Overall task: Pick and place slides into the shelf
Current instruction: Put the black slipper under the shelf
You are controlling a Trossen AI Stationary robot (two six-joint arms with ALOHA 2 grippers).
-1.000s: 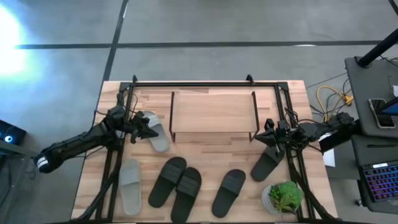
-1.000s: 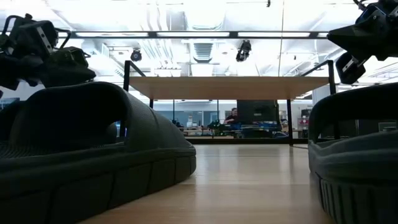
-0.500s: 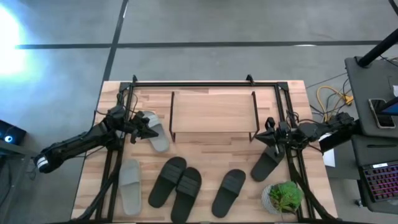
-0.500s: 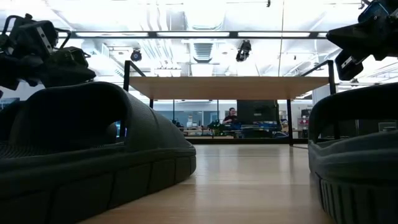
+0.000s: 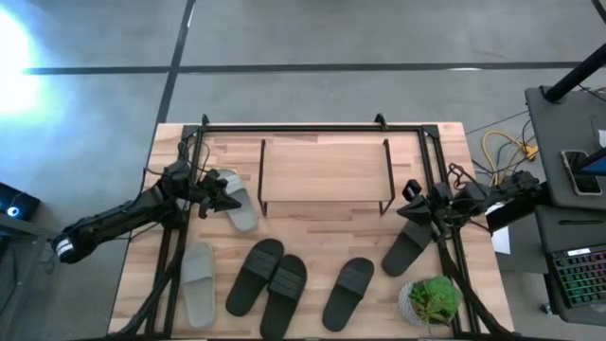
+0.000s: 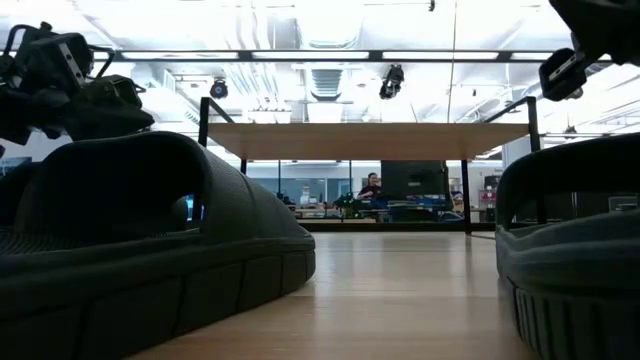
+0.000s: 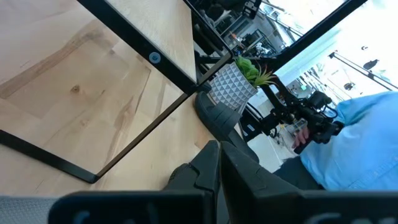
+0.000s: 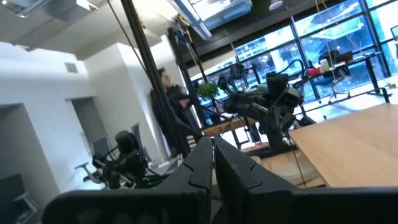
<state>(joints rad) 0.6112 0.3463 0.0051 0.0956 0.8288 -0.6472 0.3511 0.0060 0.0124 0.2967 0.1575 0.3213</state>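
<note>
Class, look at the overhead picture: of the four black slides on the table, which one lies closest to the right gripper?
The black slide at the table's right edge, beside the potted plant; it lies just under the right gripper, while the other three sit farther left.

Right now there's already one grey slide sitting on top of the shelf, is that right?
No. In the high view the shelf top is bare. One grey slide lies on the table left of it by the left gripper; the other grey slide lies near the front.
</note>
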